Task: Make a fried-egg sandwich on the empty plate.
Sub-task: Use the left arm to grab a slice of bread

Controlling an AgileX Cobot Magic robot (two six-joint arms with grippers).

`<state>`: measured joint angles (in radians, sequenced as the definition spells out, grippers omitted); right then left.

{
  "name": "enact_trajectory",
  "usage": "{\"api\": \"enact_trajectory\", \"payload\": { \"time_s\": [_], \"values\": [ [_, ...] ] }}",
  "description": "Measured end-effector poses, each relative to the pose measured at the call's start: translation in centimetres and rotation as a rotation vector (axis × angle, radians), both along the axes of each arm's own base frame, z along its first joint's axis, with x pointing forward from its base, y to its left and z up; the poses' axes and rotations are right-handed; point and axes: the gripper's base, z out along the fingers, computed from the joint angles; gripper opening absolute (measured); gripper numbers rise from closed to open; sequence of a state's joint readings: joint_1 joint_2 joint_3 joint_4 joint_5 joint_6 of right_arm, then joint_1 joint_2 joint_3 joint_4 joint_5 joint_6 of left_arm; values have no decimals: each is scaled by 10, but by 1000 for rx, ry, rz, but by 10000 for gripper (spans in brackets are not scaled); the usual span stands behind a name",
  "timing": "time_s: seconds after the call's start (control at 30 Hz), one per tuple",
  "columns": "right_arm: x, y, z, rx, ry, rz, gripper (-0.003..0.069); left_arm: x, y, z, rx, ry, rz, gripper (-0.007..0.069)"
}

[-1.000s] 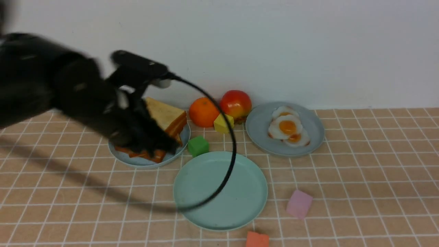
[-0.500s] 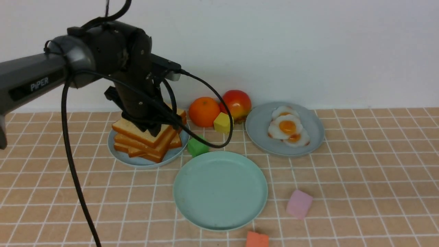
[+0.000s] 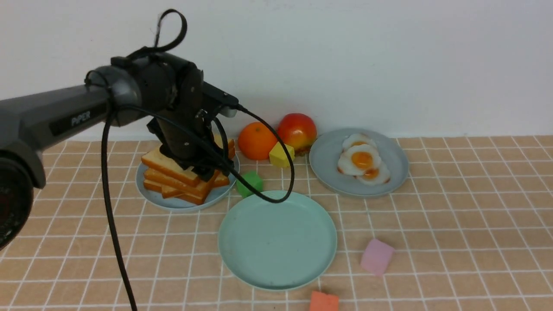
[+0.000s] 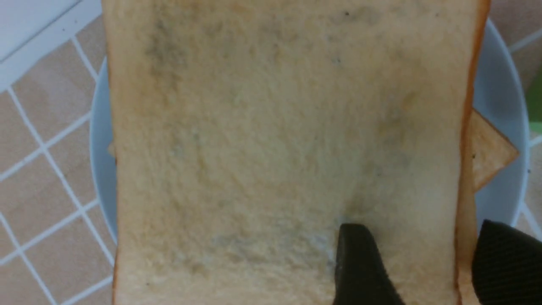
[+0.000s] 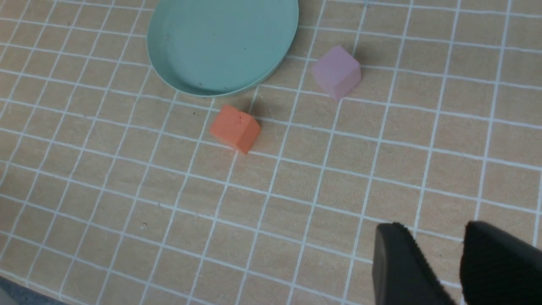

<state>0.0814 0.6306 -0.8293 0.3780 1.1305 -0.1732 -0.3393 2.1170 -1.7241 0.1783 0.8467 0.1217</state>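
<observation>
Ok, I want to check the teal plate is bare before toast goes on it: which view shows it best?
The front view: the whole teal plate shows, with nothing on it. The right wrist view cuts off part of it; the left wrist view misses it.

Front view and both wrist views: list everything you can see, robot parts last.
toast slices: one stack, golden-brown, on left grey-blue plate
fried eggs: three, white with orange yolks, on right grey-blue plate
mint-green plate: one, empty, front centre
orange: one, orange, at the back
apple: one, red, beside the orange
yellow block, green block, pink block, orange block: one each, on the checked cloth
left claw: black, open, over the toast stack
right claw: black, open, empty, above the cloth
</observation>
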Motion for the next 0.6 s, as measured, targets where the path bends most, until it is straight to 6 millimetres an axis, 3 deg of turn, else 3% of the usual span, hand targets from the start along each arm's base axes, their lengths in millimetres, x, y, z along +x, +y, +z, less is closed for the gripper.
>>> {"api": "enact_trajectory", "payload": {
  "time_s": [0.13,0.23,0.37,0.43,0.53,0.6],
  "values": [
    [0,0,0,0,0,0,239,1,-1,-2,4,3,-2,338],
    [0,0,0,-1,0,1,239,0,-1,-2,-9,7,2,245],
    [0,0,0,-1,0,1,239,-3,-2,6,-40,12,16,48],
    [0,0,0,-1,0,1,239,-6,-2,11,-53,16,23,27],
    [0,0,0,-1,0,1,239,-25,-6,44,-94,22,49,22],
    [0,0,0,-1,0,1,239,-49,-16,72,-114,-6,19,22]
  ]
}}
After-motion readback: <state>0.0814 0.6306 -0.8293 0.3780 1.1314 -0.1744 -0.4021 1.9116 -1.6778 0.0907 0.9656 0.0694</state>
